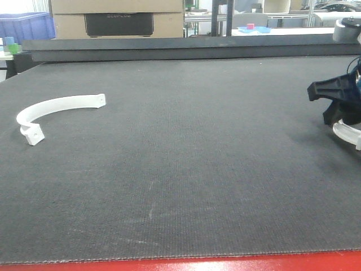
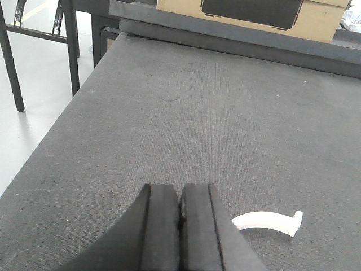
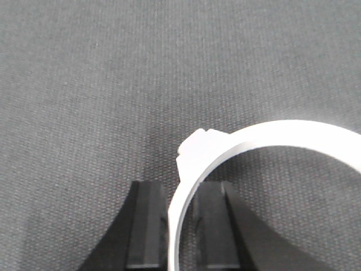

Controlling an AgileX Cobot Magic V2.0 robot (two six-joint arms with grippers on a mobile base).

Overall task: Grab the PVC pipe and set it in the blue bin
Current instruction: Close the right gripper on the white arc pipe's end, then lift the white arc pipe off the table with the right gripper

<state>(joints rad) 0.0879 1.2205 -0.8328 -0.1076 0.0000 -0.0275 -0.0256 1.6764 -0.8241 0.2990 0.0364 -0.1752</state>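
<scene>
1. Right claw (image 3: 180, 197): narrowed onto the PVC pipe (image 3: 282, 132), one pad on each face of the thin curved strip. I see no gap on either side, so it reads as gripped, though I can't confirm squeeze force.
2. Why there: the grip is across the strip's thin wall, just behind the lug at its end. That section is narrow enough for the pads, and the lug should stop it sliding out lengthwise.
3. Pipe location: on the table (image 1: 186, 169), far right of the cardboard box (image 1: 118, 17) and on the near side of it. It looks low, at or just off the mat; I can't tell if it's lifted.
4. Left claw (image 2: 180, 197): pads fully together, nothing between them. It looks parked, keeping clear of the right arm's work.
5. Second white arc (image 1: 56, 104): lies flat on the table, left of the cardboard box and on the near side, untouched. It is close to the left claw, so probably that arm's pick.
6. Blue bin (image 1: 25, 25): a blue crate left of the cardboard box, beyond the table's far edge, is likely the target. It is well apart from the held pipe, so a long carry across.
7. Risk: off-centre grip on a long arc, so it may swing or pivot in the pads on lift.
</scene>
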